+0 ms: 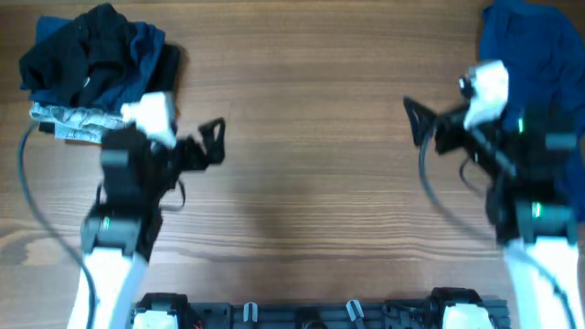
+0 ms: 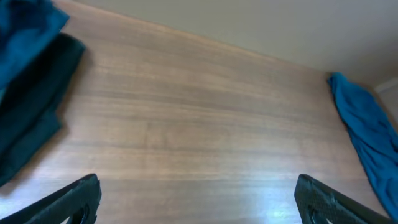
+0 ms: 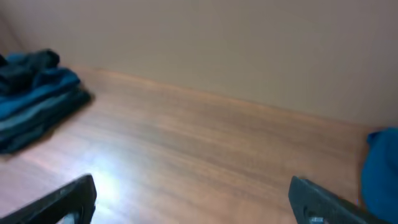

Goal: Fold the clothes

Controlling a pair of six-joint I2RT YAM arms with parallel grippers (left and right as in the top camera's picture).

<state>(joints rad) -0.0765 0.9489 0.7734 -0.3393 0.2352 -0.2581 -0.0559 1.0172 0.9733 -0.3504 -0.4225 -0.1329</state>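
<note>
I had both arms out over the brown wooden counter (image 1: 311, 192), the 2 grippers facing each other across it. The left gripper (image 1: 218, 143) had its jaws spread wide, gripping nothing, and the right gripper (image 1: 412, 122) stood the same. The clothes, 1 large mid-blue garment of soft thin cloth (image 1: 539, 46), lay crumpled at the far right corner, with the right arm crossing above its near edge. A heap of black and navy garments (image 1: 91, 55) sat at the far left, on what looked like pale denim (image 1: 69, 119).
</note>
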